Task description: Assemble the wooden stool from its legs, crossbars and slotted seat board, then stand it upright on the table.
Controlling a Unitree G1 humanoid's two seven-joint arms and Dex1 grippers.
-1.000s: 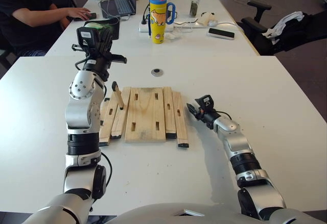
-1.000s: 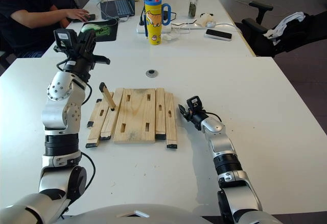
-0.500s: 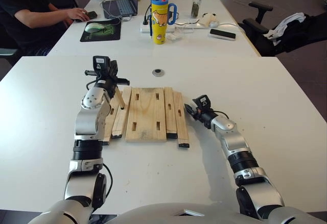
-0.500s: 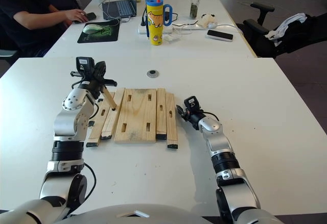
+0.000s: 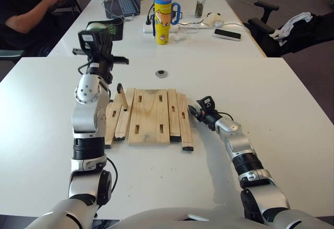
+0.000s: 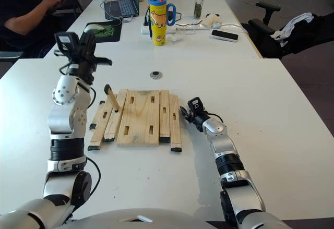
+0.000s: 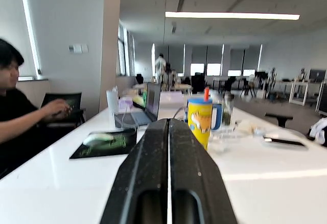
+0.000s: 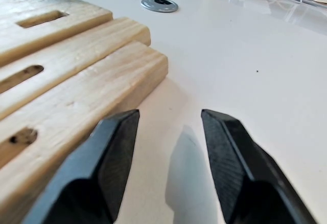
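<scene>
Stool unassembled, all parts but one lying flat mid-table [image 5: 261, 93]. The slotted seat board [image 5: 150, 115] lay in the centre of the row, with two slotted slats [image 5: 180, 118] against its right edge and more slats [image 5: 115, 120] on its left. One short stick [image 5: 122, 98] stood tilted at the far end of the left slats, its foot in a slat's slot. The left gripper [image 7: 167, 132] was raised well above the far left of the row, fingers pressed together on nothing and pointing away toward the far desk. The right gripper [image 8: 168, 117] rested low on the table just right of the outermost right slat, near its far end, fingers apart and empty. Judgement: one joint begun, task at its start. Risks from here: the right slat lay flat on the table, so a finger had little room to get under it, and a closing grip could shove the slat sideways and disturb the whole row. The tilted stick looked poorly supported, and a descending left arm or a nudged slat could topple it.
</scene>
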